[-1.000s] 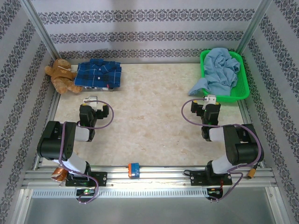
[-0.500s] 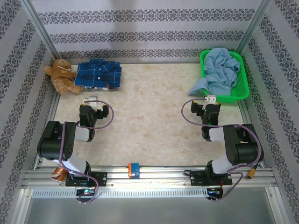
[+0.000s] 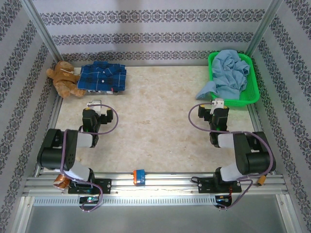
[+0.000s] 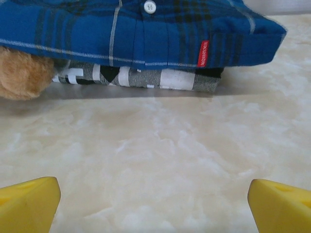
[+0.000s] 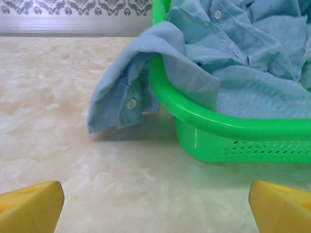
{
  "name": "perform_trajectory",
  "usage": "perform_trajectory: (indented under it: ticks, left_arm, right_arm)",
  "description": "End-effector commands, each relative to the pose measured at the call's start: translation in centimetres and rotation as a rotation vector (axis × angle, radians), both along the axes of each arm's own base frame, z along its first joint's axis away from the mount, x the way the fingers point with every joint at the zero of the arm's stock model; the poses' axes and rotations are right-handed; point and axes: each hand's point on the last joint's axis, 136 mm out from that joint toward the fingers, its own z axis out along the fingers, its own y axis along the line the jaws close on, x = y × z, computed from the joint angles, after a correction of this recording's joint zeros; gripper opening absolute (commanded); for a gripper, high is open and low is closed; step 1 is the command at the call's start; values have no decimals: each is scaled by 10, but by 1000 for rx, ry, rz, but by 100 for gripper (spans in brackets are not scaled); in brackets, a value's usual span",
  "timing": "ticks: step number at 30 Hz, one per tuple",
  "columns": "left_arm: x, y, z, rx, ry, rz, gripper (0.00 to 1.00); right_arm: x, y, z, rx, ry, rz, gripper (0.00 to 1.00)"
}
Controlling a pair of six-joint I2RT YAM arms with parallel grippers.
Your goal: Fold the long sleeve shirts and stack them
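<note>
From above, the green basket [image 3: 243, 103] at the tabletop's [image 3: 155, 116] far right holds the crumpled light blue shirt [image 3: 232, 73], one sleeve spilling over its rim. The plaid shirt [image 3: 103, 77] lies folded at the far left beside a teddy bear [image 3: 63, 81]. The left claw [image 3: 93, 104] and right claw [image 3: 218, 103] grasp nothing. At the left wrist, yellow fingertips [image 4: 26, 204] stand spread wide, short of the plaid shirt. At the right wrist they gape likewise, clear of the basket.

Matt cloth plaid shirt [image 3: 103, 77] and light blue shirt [image 3: 232, 70], glossy plastic basket [image 5: 233, 143], smooth marbled tabletop [image 3: 155, 121].
</note>
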Motion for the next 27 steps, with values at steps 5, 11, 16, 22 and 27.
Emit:
perform_trajectory:
  ticks: [5,11,16,22,27]
  left_arm:
    - [-37,-34,97,-136,-2,-47,99]
    - [-76,-61,147,-341,57,-78,99]
    - [-69,-92,156,-385,286,-161,99]
    - [-42,-159,171,-236,436,-343,99]
    - [-32,-210,182,-257,453,-454,99]
  right_arm:
    - [-51,51,64,52,80,117,98]
    - [-103,44,98,213,200,2,98]
    - [-82,20,129,332,335,-72,98]
    - [-4,-49,163,379,400,-243,98]
    - [63,-93,148,402,459,-321,95]
